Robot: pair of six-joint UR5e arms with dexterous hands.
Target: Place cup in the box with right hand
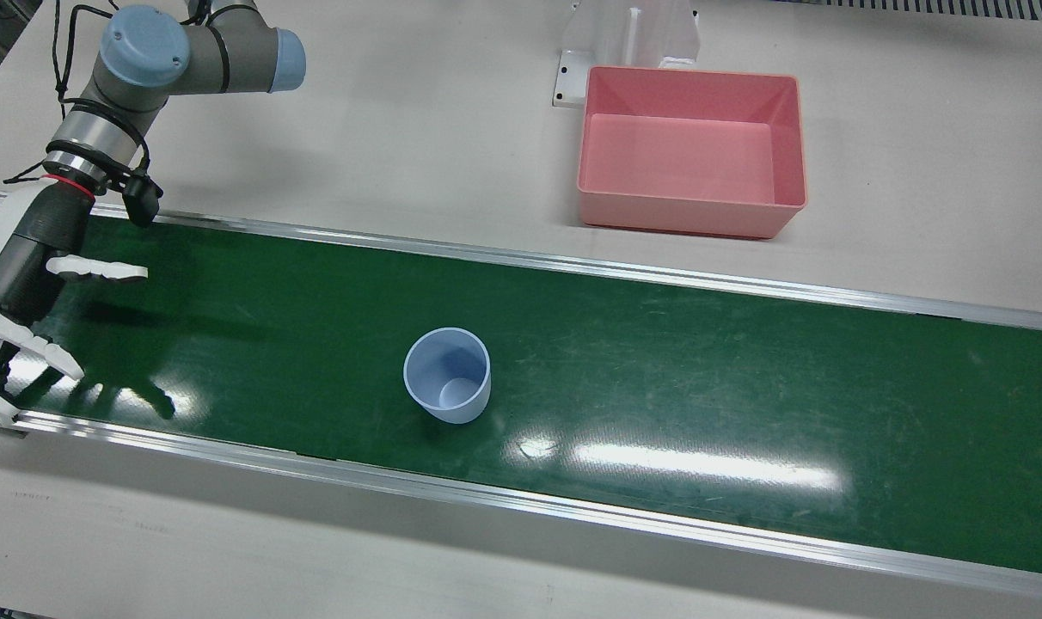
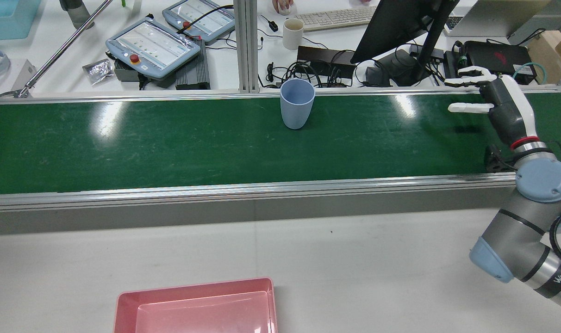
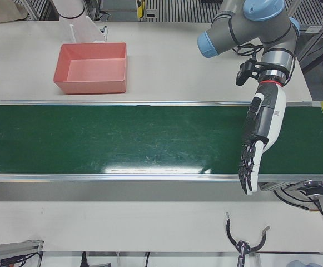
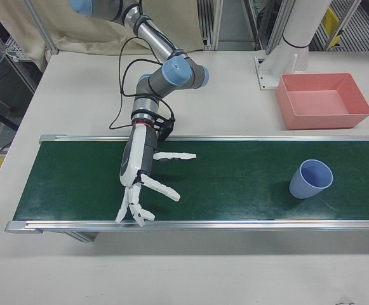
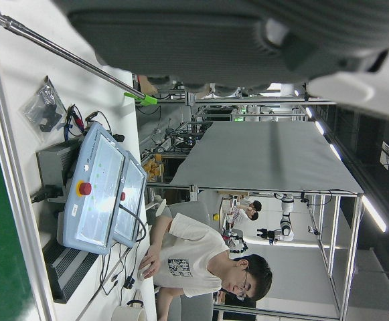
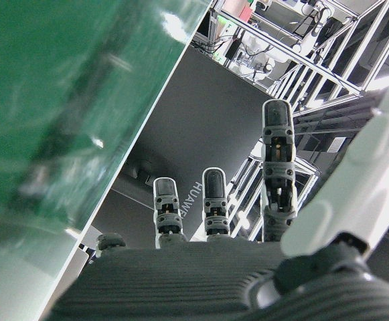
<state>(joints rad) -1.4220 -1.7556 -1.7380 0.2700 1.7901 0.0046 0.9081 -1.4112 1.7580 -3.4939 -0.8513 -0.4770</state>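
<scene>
Pale blue cup, plain, centre of front view. Salmon-pink box, paler pink floor, upper right. Dark green belt, scuffed, silver rails. Off-white table. Right hand, far left: white fingers, black palm, red ring at wrist; grey arm, light-blue joint caps. Left hand, right of left-front view: same white and black.

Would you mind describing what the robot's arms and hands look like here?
Both arms are grey metal tubes with pale blue joint caps. Each hand, right hand and left hand, has a black ribbed palm, white shell and white fingers with dark joints, plus a red ring at the wrist. Black cables run along the right arm.
</scene>
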